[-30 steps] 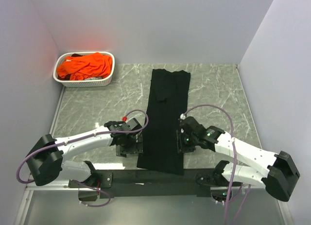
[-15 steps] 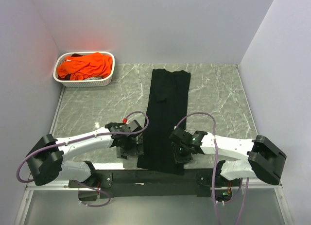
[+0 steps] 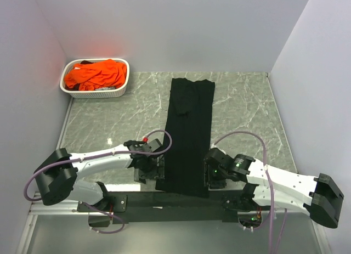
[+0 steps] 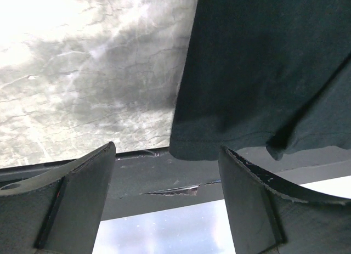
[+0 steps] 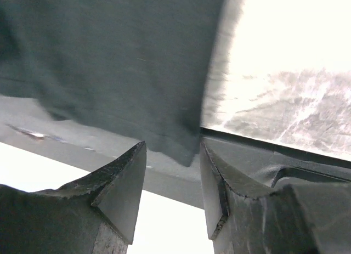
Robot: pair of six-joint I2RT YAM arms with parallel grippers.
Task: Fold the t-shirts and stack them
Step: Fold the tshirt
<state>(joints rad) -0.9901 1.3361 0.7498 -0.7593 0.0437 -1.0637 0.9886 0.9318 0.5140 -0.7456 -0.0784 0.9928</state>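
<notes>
The black t-shirt (image 3: pixel 189 128) lies as a long narrow strip down the middle of the marble table, its hem at the near edge. My left gripper (image 3: pixel 152 169) sits at the hem's left corner and my right gripper (image 3: pixel 214 177) at its right corner. In the left wrist view the left gripper (image 4: pixel 167 150) stands wide open, the black t-shirt (image 4: pixel 263 73) corner just beyond its fingertips. In the right wrist view the right gripper (image 5: pixel 173 147) is open too, with the black t-shirt (image 5: pixel 109 56) corner hanging level with the gap between its fingertips, ungripped. Orange t-shirts (image 3: pixel 96 74) lie heaped at the far left.
A white latticed basket (image 3: pixel 93 93) holds the orange pile in the back left corner. A black rail (image 3: pixel 164 199) runs along the table's near edge under the hem. Grey walls close in the left, right and back sides.
The right gripper swung in toward the shirt, then pulled back to the hem's right corner and opened wider. The left gripper slid a little nearer the front edge.
</notes>
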